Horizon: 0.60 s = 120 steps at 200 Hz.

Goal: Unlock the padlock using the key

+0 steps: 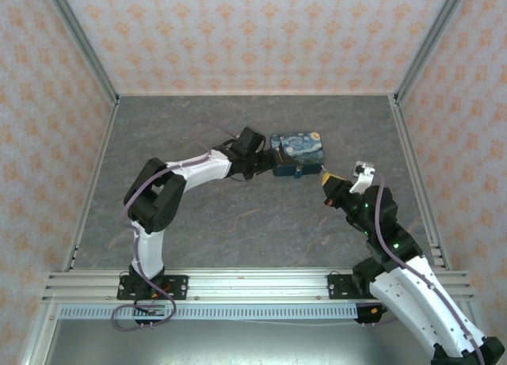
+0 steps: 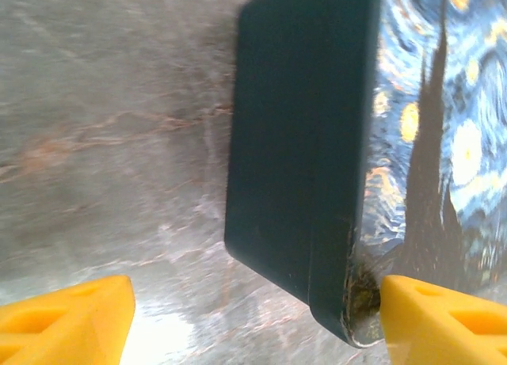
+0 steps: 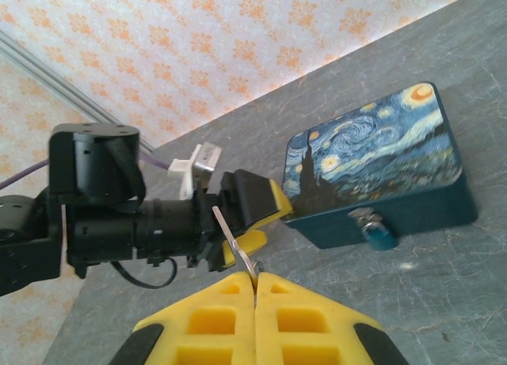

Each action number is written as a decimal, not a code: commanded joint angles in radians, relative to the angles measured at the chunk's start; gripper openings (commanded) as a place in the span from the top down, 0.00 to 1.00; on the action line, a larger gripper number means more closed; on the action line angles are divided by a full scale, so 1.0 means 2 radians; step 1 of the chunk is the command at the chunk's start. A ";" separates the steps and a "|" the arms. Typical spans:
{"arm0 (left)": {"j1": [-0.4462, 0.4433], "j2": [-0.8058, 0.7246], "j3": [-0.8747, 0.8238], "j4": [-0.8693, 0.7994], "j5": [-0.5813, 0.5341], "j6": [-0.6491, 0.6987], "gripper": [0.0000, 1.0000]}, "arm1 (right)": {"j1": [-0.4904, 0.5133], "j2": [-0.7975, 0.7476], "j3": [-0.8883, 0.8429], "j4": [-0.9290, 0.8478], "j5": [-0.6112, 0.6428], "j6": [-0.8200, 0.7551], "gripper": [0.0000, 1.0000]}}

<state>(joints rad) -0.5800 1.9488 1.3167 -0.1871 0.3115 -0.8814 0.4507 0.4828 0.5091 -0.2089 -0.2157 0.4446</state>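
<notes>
Small silvery metal key (image 3: 234, 240) pinched betw. closed yellow fingers of R gripper (image 3: 255, 279), blade sticking up-left, touching nothing else. R gripper near but apart from dark blue rectangular box w/ yellow swirl print (image 3: 372, 151). Tiny teal-blue padlock (image 3: 381, 236) hangs on box's front wall below silvery hasp (image 3: 362, 217). Box sits on grey marbled table (image 3: 444, 302). L gripper (image 2: 255, 292) at box's other end, jaws spread wide astride a corner. One finger (image 2: 444, 317) by printed lid edge, contact unclear; other finger well apart.

Brightly, evenly lit from above; soft shadows. White glare on grey marbled tabletop (image 2: 166, 337). Close-range blur in left wrist view.
</notes>
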 commanded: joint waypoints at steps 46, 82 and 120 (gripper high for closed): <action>0.049 -0.076 -0.099 -0.075 -0.041 0.041 0.20 | 0.000 0.024 0.018 0.027 -0.014 0.005 1.00; 0.052 -0.107 -0.100 -0.066 -0.027 0.069 0.19 | 0.000 0.047 0.014 0.047 -0.041 0.012 1.00; 0.052 -0.174 -0.145 0.004 -0.025 0.100 0.16 | 0.000 0.102 0.012 0.090 -0.102 0.037 1.00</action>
<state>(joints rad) -0.4759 1.7081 1.0882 -0.2504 0.2817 -0.7536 0.4511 0.6296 0.5106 -0.1299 -0.3164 0.4713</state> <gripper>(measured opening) 0.828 0.056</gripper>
